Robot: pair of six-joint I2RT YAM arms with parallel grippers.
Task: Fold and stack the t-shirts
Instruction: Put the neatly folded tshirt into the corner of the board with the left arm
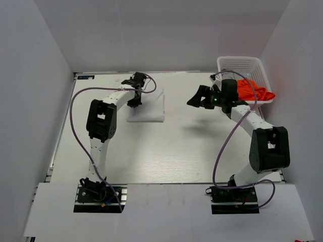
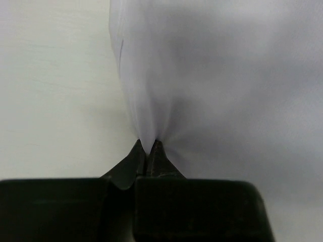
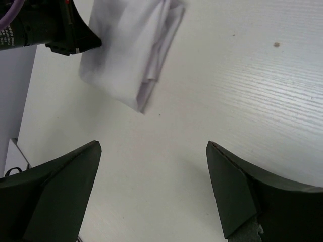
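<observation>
Cloth of the folded plain white t-shirt [image 1: 147, 108] is pinched by the clenched left gripper [image 2: 148, 149]. The right gripper [image 3: 154, 156] is seen released, spread wide.

The white t-shirt [image 1: 146, 108] is plain, with soft grey shadows in its folds. The orange t-shirt [image 1: 255, 91] is bright and all one colour. The basket [image 1: 241, 63] is white, with a pattern of little square holes. The table [image 1: 166, 151] is white with thin pale lines running across it. The left gripper [image 2: 148, 146] and the right gripper [image 3: 154, 146] are black. The left arm [image 1: 98, 151] and the right arm [image 1: 247, 118] are white with black blocks, and their cables [image 1: 216, 164] are purple
</observation>
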